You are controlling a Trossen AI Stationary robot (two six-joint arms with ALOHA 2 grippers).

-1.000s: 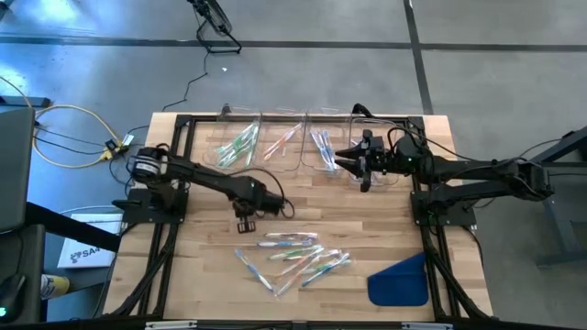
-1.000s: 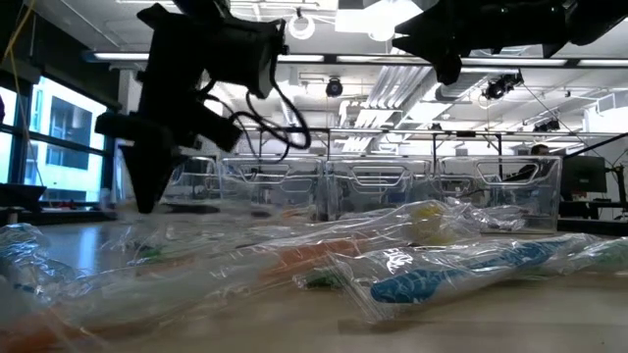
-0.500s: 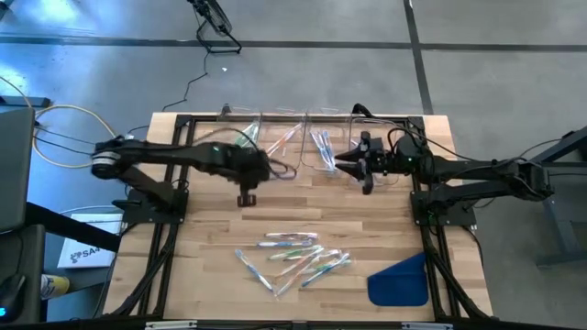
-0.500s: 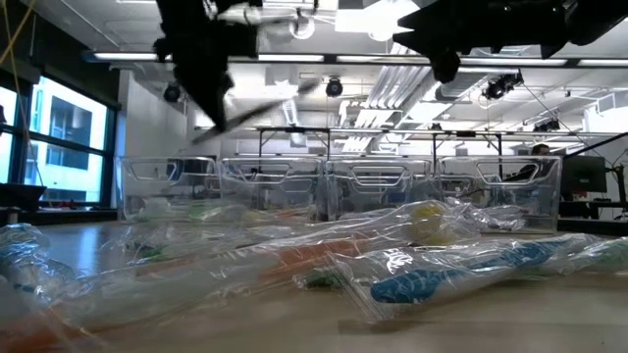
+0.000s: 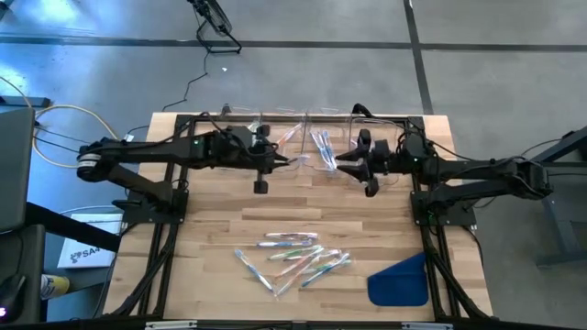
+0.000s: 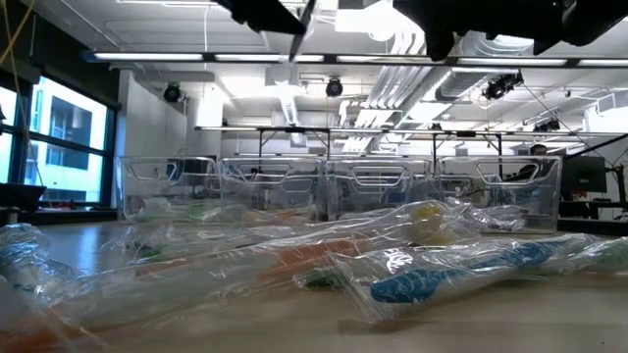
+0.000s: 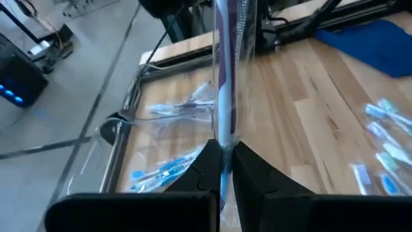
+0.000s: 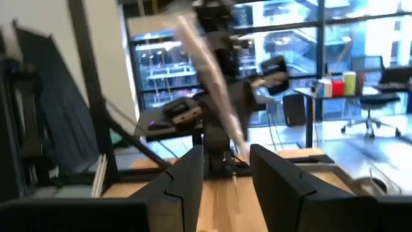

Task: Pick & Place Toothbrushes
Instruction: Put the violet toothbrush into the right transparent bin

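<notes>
**Kid:** What do you see from up high?

**Robot:** My left gripper (image 5: 278,162) is up over the clear bins (image 5: 246,139) at the far side of the table (image 5: 211,229). My right gripper (image 5: 341,161) is close by, over the bins too. A pile of brushes (image 5: 292,256) lies near the front, and a blue cloth (image 5: 400,280) sits by the right front corner. More brushes lie in the bins.

**Kid:** And from down low?

**Robot:** The wrapped brushes (image 6: 432,270) look big and close on the table. The bins (image 6: 343,186) stand in a row behind them. My arms are dark shapes at the top.

**Kid:** What does your left wrist see?

**Robot:** My left fingers (image 7: 201,164) are pressed together, pinching a wrapped brush (image 7: 225,84). It sticks out straight from them. Under it are the bins (image 7: 112,138) with brushes inside, and the pile (image 7: 380,145) off to the side.

**Kid:** And your right wrist?

**Robot:** My right fingers (image 8: 183,177) stand partly apart and hold nothing. Past them I see my other arm holding up that brush (image 8: 206,77).
</notes>
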